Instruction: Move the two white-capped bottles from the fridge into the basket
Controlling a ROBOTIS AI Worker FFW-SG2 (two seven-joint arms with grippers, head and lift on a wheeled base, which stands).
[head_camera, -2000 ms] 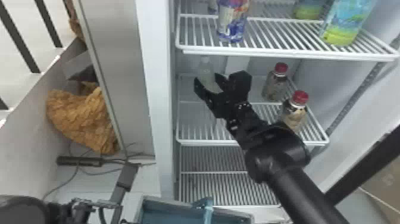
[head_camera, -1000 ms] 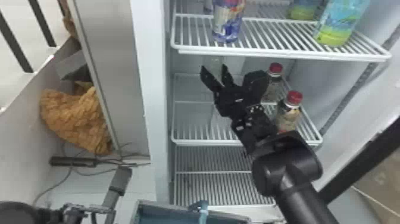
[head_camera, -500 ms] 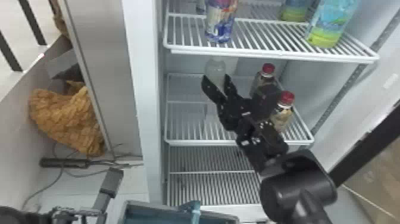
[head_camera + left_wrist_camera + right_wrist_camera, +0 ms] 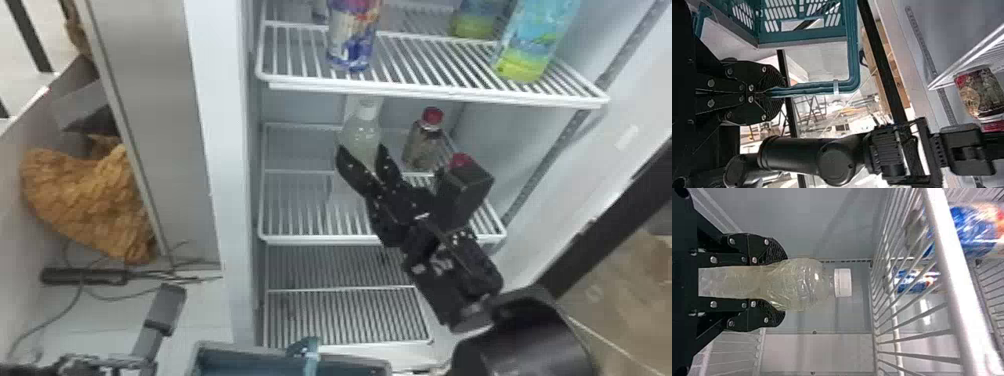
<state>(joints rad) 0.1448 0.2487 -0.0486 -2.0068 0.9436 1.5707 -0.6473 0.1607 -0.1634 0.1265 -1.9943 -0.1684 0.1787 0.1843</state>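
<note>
Inside the fridge, my right gripper (image 4: 365, 165) is closed around a clear, pale white-capped bottle (image 4: 360, 132) beneath the upper shelf. In the right wrist view, the gripper (image 4: 775, 282) pinches this bottle (image 4: 797, 282) from both sides, its white cap (image 4: 843, 282) beyond the fingers. Part of my left gripper (image 4: 105, 361) is low at the left of the head view, beside the teal basket (image 4: 220, 350). The left wrist view has the left gripper (image 4: 779, 93) shut on the basket's teal handle (image 4: 817, 87), below the basket wall (image 4: 801, 37).
Two red-capped bottles stand right of the right gripper, one (image 4: 422, 145) behind and one partly hidden by the arm. The upper shelf (image 4: 430, 92) carries a blue-purple bottle (image 4: 352, 40) and green-blue ones (image 4: 530, 50). The fridge's side wall (image 4: 220, 150) rises left of the shelves.
The right gripper's fingers have come together on the bottle, which has moved rightward relative to the shelves with the gripper. The head view has shifted slightly. The left gripper stays near the basket.
</note>
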